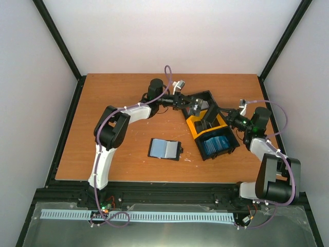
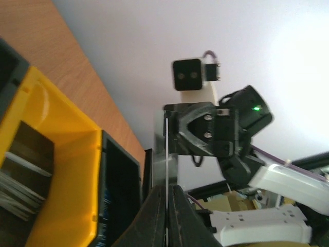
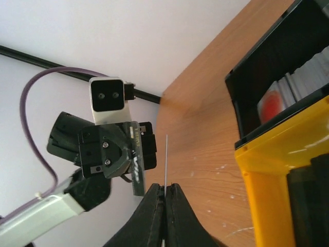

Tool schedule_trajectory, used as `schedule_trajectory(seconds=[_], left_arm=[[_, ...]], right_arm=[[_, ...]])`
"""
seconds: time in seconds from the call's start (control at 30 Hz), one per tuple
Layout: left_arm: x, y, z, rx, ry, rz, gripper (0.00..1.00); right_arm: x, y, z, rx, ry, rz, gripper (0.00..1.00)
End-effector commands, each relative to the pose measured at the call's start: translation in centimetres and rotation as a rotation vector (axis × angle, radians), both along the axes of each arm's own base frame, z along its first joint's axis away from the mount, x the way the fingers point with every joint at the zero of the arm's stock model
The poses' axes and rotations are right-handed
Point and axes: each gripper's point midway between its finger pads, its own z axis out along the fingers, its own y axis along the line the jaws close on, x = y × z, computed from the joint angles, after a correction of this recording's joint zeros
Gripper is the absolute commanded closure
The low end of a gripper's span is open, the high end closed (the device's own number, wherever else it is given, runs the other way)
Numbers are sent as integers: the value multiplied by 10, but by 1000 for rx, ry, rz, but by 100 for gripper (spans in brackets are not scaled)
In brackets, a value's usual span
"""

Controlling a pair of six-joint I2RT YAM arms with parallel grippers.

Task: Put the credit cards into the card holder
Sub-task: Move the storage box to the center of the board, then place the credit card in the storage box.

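Overhead, the left end effector (image 1: 189, 104) and the right end effector (image 1: 224, 114) meet above the far end of the joined black and yellow trays (image 1: 194, 128), right of the middle of the desk (image 1: 113, 92). In each wrist view the fingers are pressed together on a credit card (image 2: 167, 154) seen edge-on. It shows as a thin pale line standing straight out from the fingertips towards the opposite end effector. Whether both clamp the same card I cannot tell. The card holder (image 1: 165, 149) lies open and flat on the desk, nearer and to the left, well apart from both end effectors. It is black outside, and its inside shows light blue-grey. More light blue cards (image 1: 217, 145) stand in the nearest black tray.
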Motion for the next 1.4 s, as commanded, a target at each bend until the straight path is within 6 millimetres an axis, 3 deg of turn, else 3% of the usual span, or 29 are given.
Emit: schedule_trajectory(seconds=[0.0, 0.4, 0.57, 0.8, 0.97, 1.2, 1.37], left_arm=[[6, 6, -4, 79, -77, 76, 99], [0, 53, -17, 326, -190, 270, 99], [-7, 81, -28, 413, -203, 337, 99], [-7, 128, -38, 509, -199, 426, 99], [-4, 155, -43, 551, -173, 460, 99], [-6, 175, -40, 612, -171, 481, 99], [-11, 184, -36, 631, -149, 490, 99]], right_arm=[[1, -9, -6, -149, 24, -27, 97], [11, -5, -39, -560, 193, -56, 97], [19, -3, -44, -705, 251, -46, 97], [18, 7, -70, -927, 364, -13, 97], [24, 3, -87, -1109, 436, -39, 97], [39, 2, -81, -1292, 497, -66, 97], [46, -4, -64, -1368, 521, -98, 97]])
